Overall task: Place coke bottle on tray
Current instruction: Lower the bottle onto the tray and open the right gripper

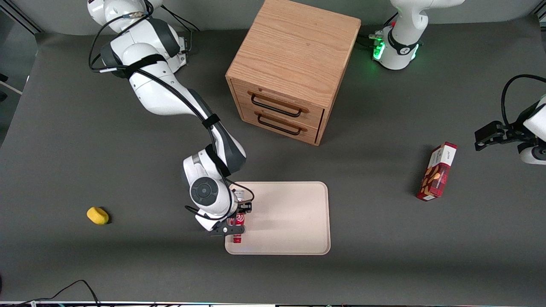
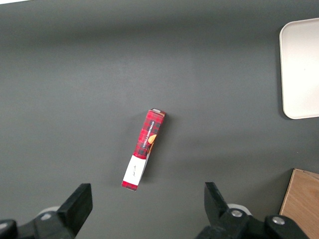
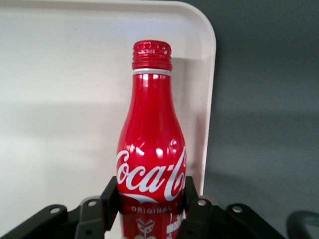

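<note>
- While the gripper (image 1: 237, 222) sits over the tray's (image 1: 294, 217) edge nearest the working arm's end of the table, its fingers (image 3: 109, 199) are closed onto the lower body of the coke bottle (image 3: 151, 144), one each side, so the bottle is firmly held.
- Wrist view: bottle lies lengthwise along the tray rim, cap end pointing away from the fingers, most of it over the cream surface w/ dark table just beside. Whether it touches the tray yet can't be told.
- Grip is low on the body, prob. to leave neck and cap free.
- Judgement: placing is nearly done; what's left is to set it down and release w/o it rolling off the low rim.
- Writing: white "Coca-Cola" script on red, "ORIGINAL" under it; rest hidden by fingers.
- Red snack box (image 1: 437, 172) lies toward the parked arm's end; its print is too small to read.
</note>
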You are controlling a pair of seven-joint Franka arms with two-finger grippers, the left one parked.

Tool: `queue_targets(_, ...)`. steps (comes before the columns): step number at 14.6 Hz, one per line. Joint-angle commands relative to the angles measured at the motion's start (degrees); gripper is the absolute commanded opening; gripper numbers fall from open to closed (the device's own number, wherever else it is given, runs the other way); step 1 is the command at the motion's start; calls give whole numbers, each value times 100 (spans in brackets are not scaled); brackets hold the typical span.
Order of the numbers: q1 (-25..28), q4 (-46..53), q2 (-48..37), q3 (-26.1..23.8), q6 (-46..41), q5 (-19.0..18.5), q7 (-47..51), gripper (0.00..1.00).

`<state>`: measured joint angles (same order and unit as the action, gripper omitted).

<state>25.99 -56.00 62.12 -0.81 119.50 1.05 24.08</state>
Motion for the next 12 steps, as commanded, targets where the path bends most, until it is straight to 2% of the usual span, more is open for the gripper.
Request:
queue_targets(1, 64, 247, 125, 90, 56, -26, -43, 84)
queue_targets(2, 64, 238, 125, 98, 64, -61, -35, 100)
queue_targets(12, 64, 230, 98, 99, 56, -158, -70, 100)
